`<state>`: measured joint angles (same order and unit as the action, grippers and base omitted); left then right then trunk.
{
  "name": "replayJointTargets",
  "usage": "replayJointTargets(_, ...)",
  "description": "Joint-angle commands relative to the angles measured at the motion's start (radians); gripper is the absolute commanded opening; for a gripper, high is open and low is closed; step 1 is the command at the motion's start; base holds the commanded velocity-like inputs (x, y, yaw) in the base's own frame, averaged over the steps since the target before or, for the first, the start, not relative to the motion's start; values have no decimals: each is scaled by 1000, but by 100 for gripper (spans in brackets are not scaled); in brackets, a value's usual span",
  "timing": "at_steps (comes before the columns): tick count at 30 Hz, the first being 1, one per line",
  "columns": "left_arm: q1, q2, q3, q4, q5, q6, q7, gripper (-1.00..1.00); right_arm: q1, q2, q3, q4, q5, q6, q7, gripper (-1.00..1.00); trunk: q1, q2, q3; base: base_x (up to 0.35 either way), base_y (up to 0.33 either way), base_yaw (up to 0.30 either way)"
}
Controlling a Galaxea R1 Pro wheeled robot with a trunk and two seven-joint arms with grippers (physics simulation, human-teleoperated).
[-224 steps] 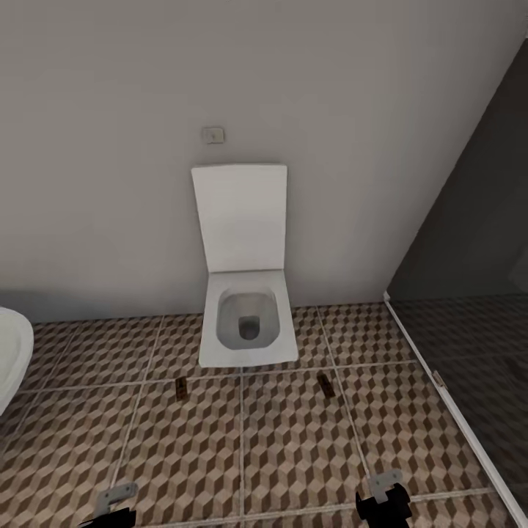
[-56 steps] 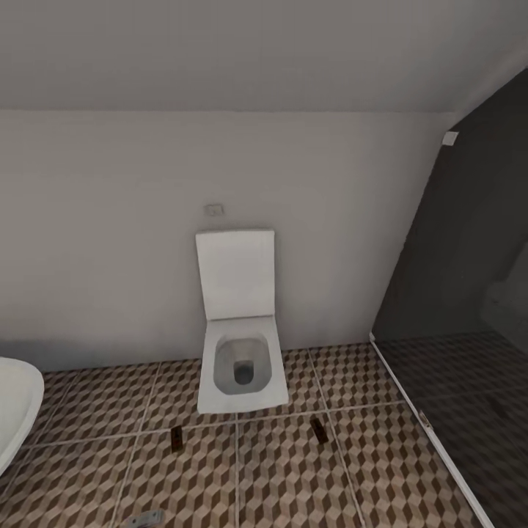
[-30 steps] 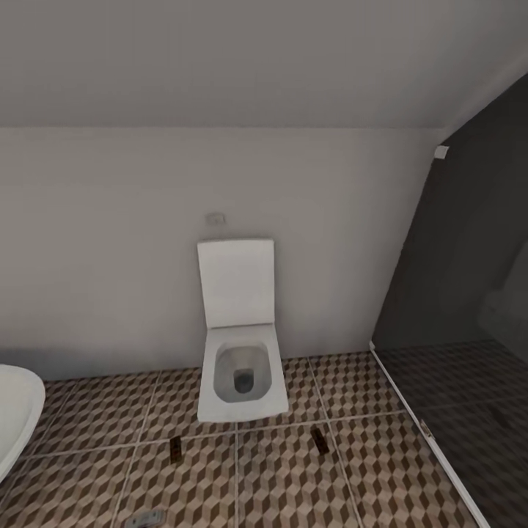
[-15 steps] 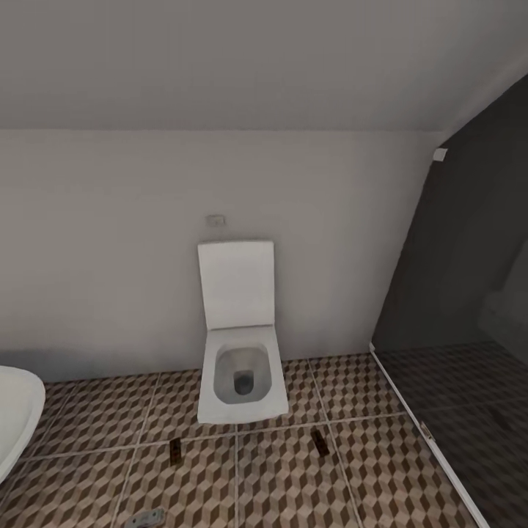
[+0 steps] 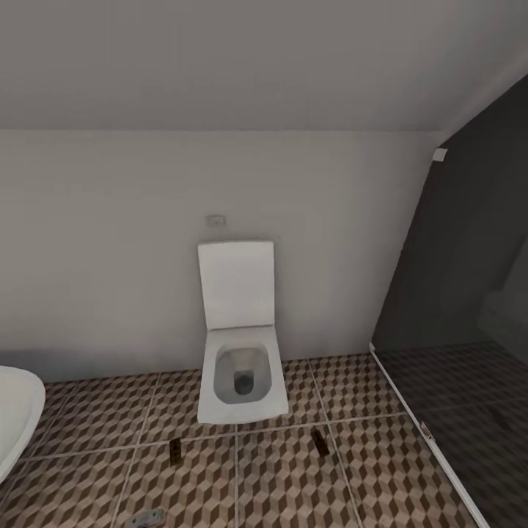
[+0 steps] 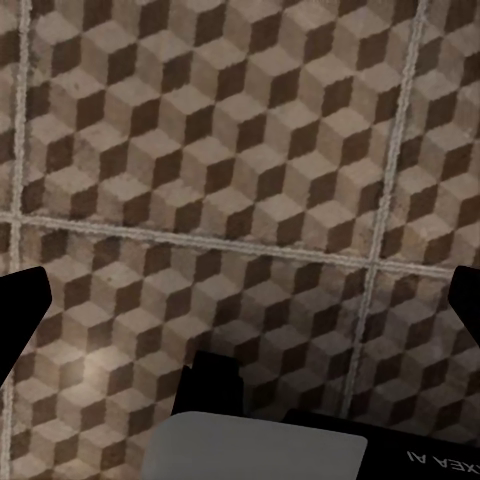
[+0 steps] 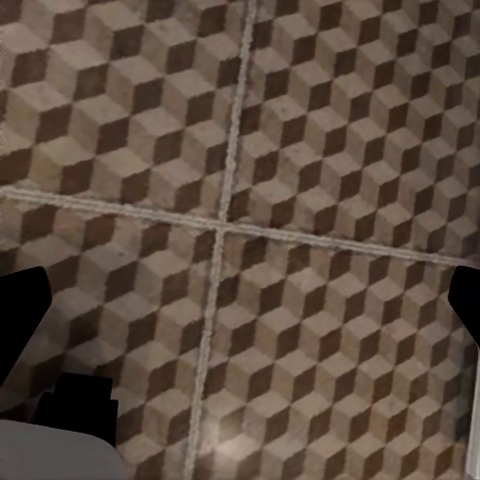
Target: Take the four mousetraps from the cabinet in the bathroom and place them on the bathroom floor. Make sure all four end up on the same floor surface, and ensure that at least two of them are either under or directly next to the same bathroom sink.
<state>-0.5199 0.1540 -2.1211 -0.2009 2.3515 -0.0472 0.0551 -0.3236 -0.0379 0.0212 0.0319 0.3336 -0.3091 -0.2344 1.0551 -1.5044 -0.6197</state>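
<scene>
I see two mousetraps (image 5: 174, 450) (image 5: 319, 441) on the bathroom floor (image 5: 286, 484) near the toilet (image 5: 242, 367) — both my grippers' fingers (image 6: 22, 310) (image 7: 20, 315) are spread wide, holding nothing

White toilet (image 5: 243, 367) is standing lid-up against a plain grey-white wall (image 5: 110, 242), small flush plate (image 5: 215, 219) sitting just above the lid. Cube-patterned tile floor (image 5: 293, 484) is spreading out in front of the toilet. Dark glass shower partition (image 5: 469, 279) is rising to the toilet's right. Ceiling (image 5: 220, 59) is showing flat grey overhead.
</scene>
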Motion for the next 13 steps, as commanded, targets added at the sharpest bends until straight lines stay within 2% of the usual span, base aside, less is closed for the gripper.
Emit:
replayJointTargets(1,-2,1,-7,-5,5,-5,6,100,-1,1,2,3,7,-4,-6,100,0,-1,-1,0,0,0)
replayJointTargets(13,-2,1,-7,-5,5,-5,5,100,0,-1,2,3,6,-4,-6,100,0,-1,-1,0,0,0)
